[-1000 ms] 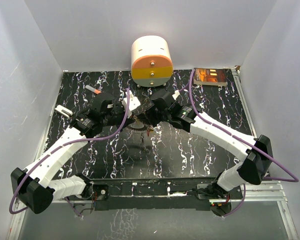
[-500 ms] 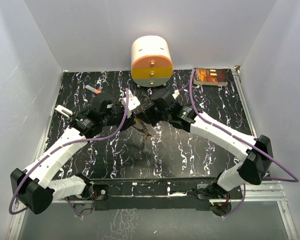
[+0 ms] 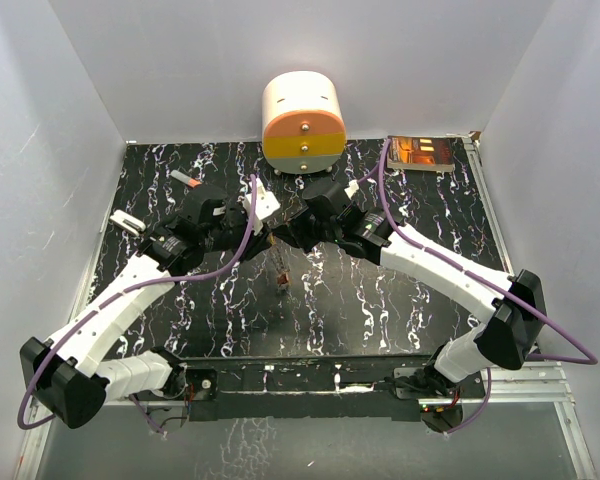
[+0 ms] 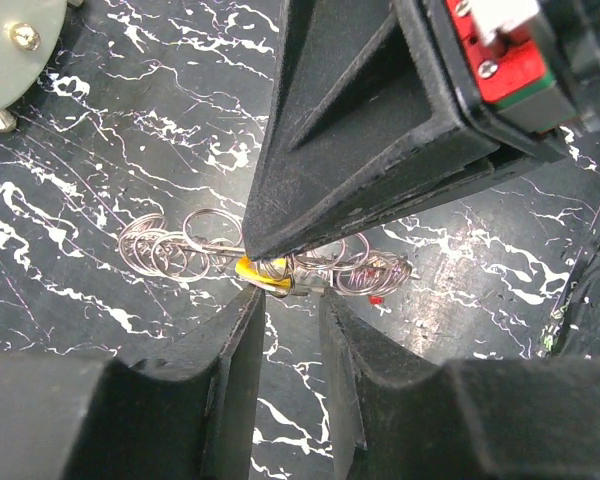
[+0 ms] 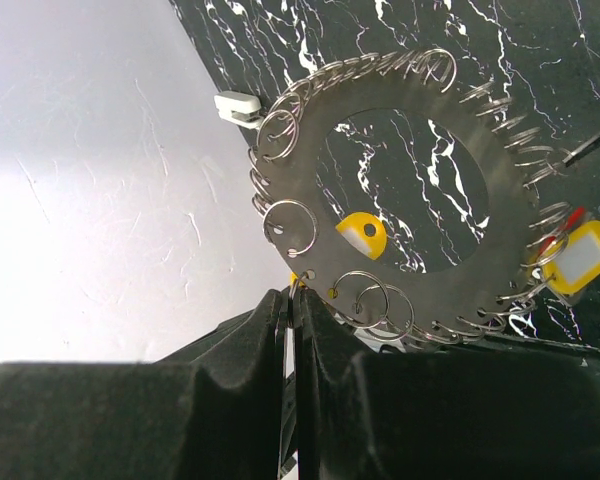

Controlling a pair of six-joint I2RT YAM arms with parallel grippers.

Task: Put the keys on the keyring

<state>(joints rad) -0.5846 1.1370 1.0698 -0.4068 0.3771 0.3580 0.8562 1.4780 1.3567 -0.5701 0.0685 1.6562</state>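
While right gripper (image 5: 292, 300) clamps silvery-grey jagged-rimmed metal keyring (image 5: 505, 250) and left gripper (image 4: 292, 330) sits part-open, empty, a nudge could knock the tiny yellow-headed metal key (image 4: 255, 272) loose.

The right claw (image 4: 270, 250) covers the middle of the keyring (image 4: 175, 245) (seen edge-on from the left wrist).

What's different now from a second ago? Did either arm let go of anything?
The left tool has opened its jaws; nothing sits between them now. Seen from above, the silvery-grey metal keyring, carrying a yellow-headed key, seems to have swung from face-on to hanging edge-on. The right tool stays shut on its rim. The arms barely shifted; the cream-and-orange round drawer unit is unmoved.
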